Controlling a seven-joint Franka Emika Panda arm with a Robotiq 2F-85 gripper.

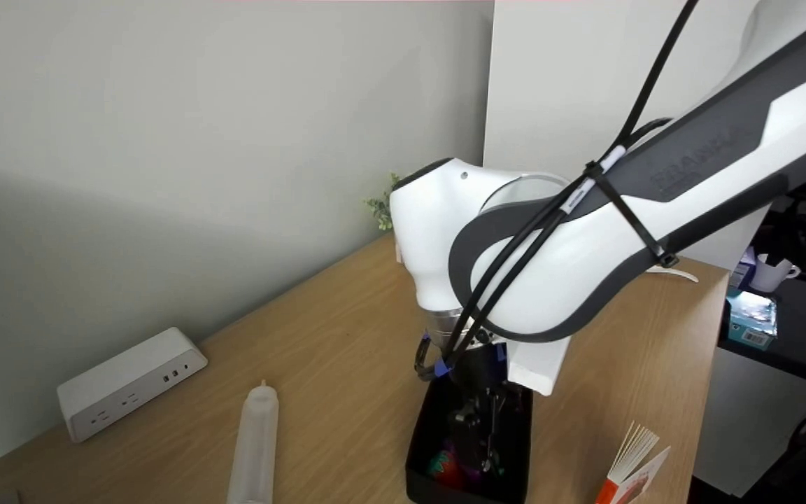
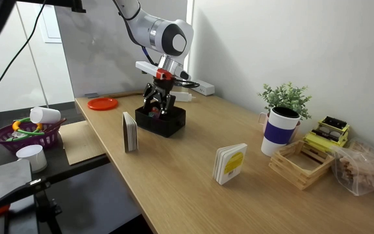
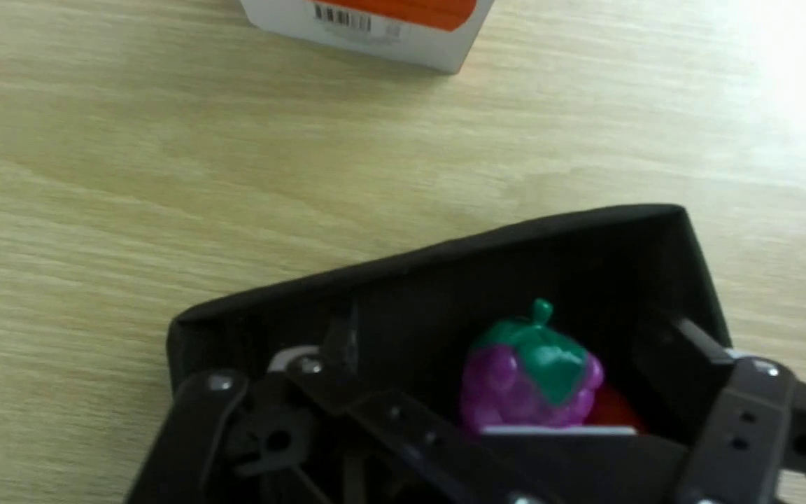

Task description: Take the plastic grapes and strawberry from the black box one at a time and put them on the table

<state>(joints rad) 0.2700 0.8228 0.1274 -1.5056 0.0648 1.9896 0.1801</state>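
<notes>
The gripper (image 2: 155,109) is down inside the black box (image 2: 151,125), its fingers (image 2: 169,103) spread, gripping nothing; the grapes (image 3: 525,381) lie between them, with the strawberry (image 3: 616,409) close by — beside or partly beneath, I cannot tell; closing could pinch both fruits together, since they lie so near, and spoil the one-at-a-time order; working this low, a finger might also catch the box's side and drag it over the table (image 2: 180,156); the grapes are a glossy, lumpy magenta-purple cluster with a green leafy cap and stubby stem; the strawberry shows as a red patch.
</notes>
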